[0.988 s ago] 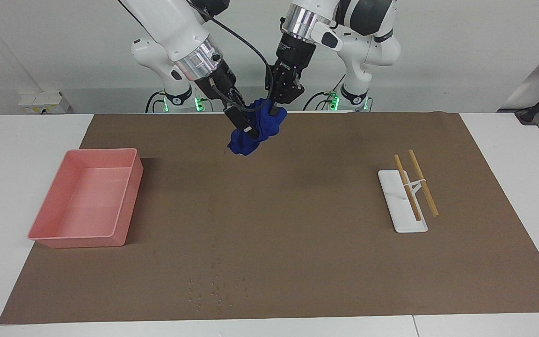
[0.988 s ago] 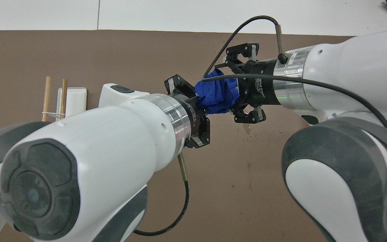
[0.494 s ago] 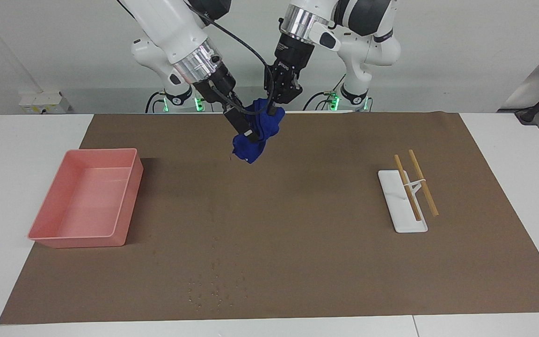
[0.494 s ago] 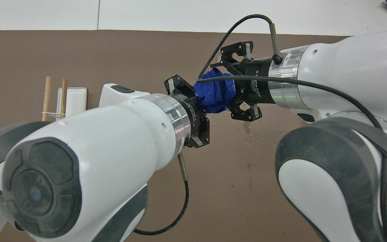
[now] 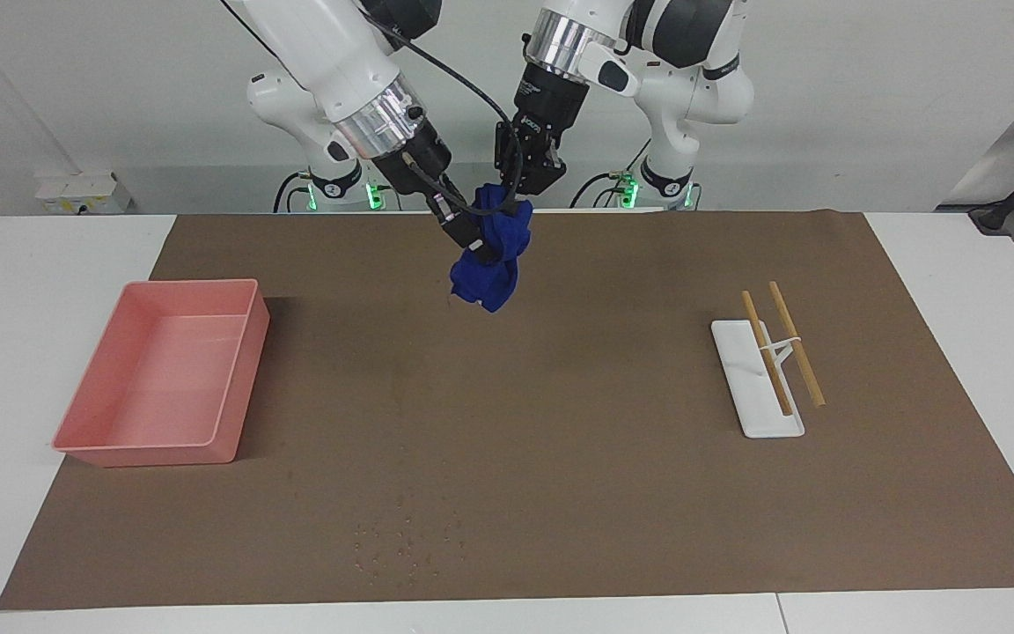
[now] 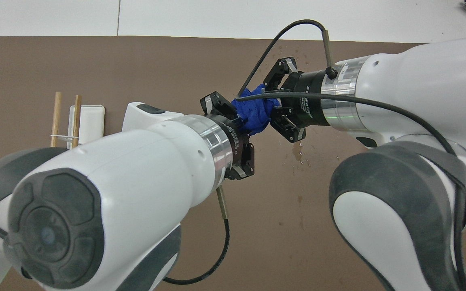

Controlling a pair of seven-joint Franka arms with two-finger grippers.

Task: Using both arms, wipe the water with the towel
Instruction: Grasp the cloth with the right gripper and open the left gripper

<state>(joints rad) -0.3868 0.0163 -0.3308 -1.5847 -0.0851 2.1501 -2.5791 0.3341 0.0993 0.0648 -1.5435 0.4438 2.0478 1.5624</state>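
Both hands squeeze the blue towel (image 5: 491,257) up in the air: left hand (image 5: 520,208), right hand (image 5: 482,255), above the brown mat.

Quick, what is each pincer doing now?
Left pincer: shut on the towel, in the air.
Right pincer: shut on the towel too.

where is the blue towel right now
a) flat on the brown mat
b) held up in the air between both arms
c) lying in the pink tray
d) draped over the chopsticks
b: the towel hangs bunched above the brown mat, with the left gripper and the right gripper both clamped on it.
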